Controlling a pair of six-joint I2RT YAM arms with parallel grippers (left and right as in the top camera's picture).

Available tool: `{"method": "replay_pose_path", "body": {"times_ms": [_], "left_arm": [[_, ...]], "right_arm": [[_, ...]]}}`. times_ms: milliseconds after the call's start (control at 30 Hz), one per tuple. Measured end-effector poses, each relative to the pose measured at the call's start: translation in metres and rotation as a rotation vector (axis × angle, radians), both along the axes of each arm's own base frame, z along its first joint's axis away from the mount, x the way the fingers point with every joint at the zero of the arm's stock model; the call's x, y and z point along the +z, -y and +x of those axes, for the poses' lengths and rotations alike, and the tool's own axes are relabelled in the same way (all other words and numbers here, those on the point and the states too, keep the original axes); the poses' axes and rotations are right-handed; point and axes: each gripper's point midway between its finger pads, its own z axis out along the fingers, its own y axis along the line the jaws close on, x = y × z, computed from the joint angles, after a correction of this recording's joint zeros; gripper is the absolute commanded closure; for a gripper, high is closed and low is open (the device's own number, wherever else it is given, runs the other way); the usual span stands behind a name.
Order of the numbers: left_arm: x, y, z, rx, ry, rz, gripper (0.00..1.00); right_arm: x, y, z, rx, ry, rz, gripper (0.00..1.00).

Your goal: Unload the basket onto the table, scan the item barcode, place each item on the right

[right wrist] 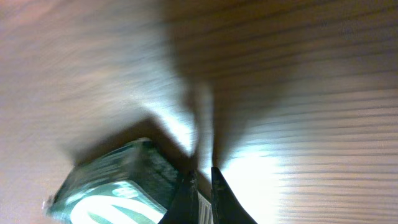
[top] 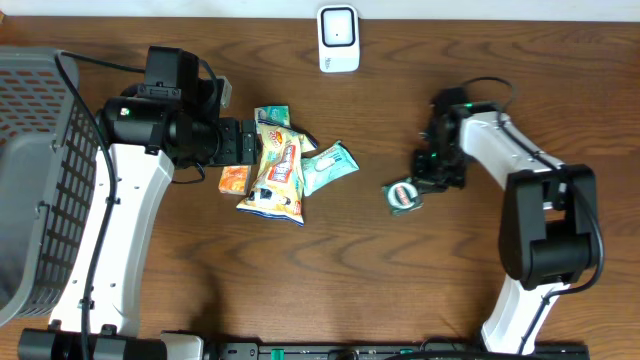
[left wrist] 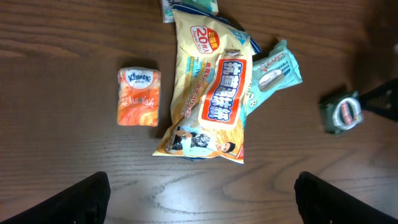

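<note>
Overhead, centre-right: right gripper (top: 432,178) clamps the green packet (top: 403,195) by its edge, likely bound for the scanner (top: 338,38); left gripper (top: 250,143) gapes wide.

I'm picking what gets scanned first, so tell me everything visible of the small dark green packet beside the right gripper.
The small green packet is dark green and glossy, like plastic film, with a white oval ring on its face. It lies flat and slightly tilted on the wooden table, apart from the snack pile. The right gripper is shut at its edge, apparently pinching it. Its print is too blurred to read; no barcode shows.
</note>
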Motion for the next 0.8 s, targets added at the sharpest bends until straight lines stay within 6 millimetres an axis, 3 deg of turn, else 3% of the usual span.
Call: {"method": "replay_pose_path", "body": {"times_ms": [200,333,600,800], "left_arm": [[0.000,0.000,0.000,0.000,0.000,0.000,0.06],[0.000,0.000,0.000,0.000,0.000,0.000,0.06],[0.000,0.000,0.000,0.000,0.000,0.000,0.06],[0.000,0.000,0.000,0.000,0.000,0.000,0.06]], "right_arm": [[0.004,-0.057,-0.032,0.176,-0.053,0.051,0.97],[0.006,-0.072,-0.043,0.218,-0.074,0.069,0.97],[0.035,-0.095,-0.016,0.247,0.015,0.116,0.99],[0.037,-0.115,-0.011,0.300,0.072,0.140,0.99]]}}
